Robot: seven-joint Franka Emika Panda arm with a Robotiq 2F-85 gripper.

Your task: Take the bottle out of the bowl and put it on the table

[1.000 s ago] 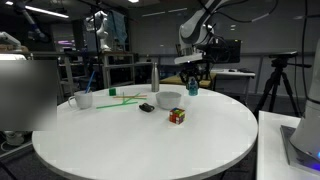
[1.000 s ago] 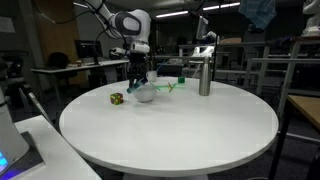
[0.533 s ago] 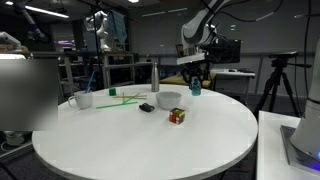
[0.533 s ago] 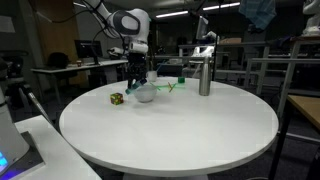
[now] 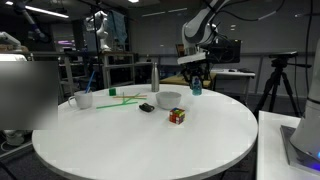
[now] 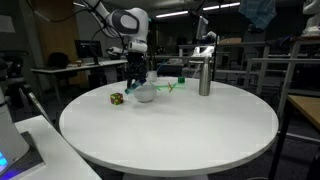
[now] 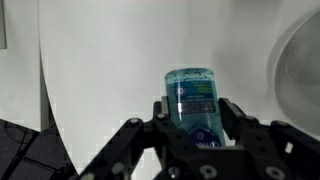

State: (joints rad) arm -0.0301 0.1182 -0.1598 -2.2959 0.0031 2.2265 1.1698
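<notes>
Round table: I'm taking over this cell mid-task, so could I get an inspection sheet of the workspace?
Surface: table, white round top, no spills seen.
Job's things: bottle is out of the bowl, held beside it, not yet released.
Clutter: coloured cube, white cup, grey metal bottle, green sticks, small dark object.
Grippers: gripper shut on the bottle.
Cables: nothing seen on the table.
Surroundings: tripod, lab shelving behind.

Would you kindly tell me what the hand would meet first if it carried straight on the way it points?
The hand, shut on the bottle, points down at bare table beside the bowl. The bottle would likely touch first, though depth is unclear.
</notes>
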